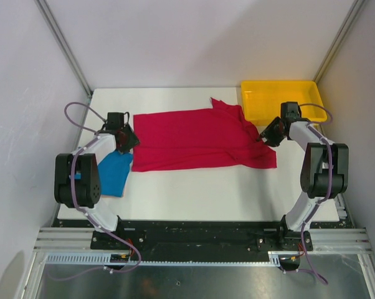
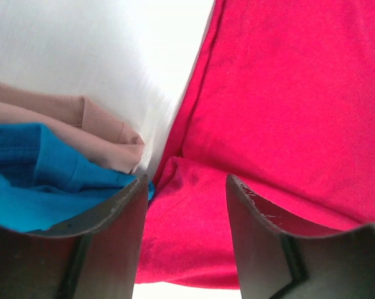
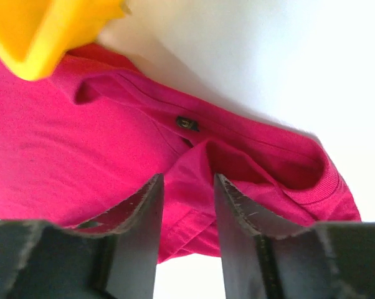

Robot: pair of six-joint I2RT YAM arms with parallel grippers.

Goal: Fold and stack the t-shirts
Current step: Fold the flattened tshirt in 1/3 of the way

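Spread flat in the middle of the table (image 1: 194,193): red shirt (image 1: 200,140), far right corner just beside the yellow tray (image 1: 281,99). Folded at the near left: blue shirt (image 1: 114,171). Over the red shirt's left edge, left claw (image 2: 186,180) half parted, gripping nothing. At the collar, right claw (image 3: 187,177) narrowly parted astride a fold, not pinching it.

Yellow tray (image 1: 268,103) at white table's (image 1: 206,193) far-right corner.

The tool (image 2: 186,187) gapes above the red shirt (image 2: 287,112) (blue shirt (image 2: 32,187) left).
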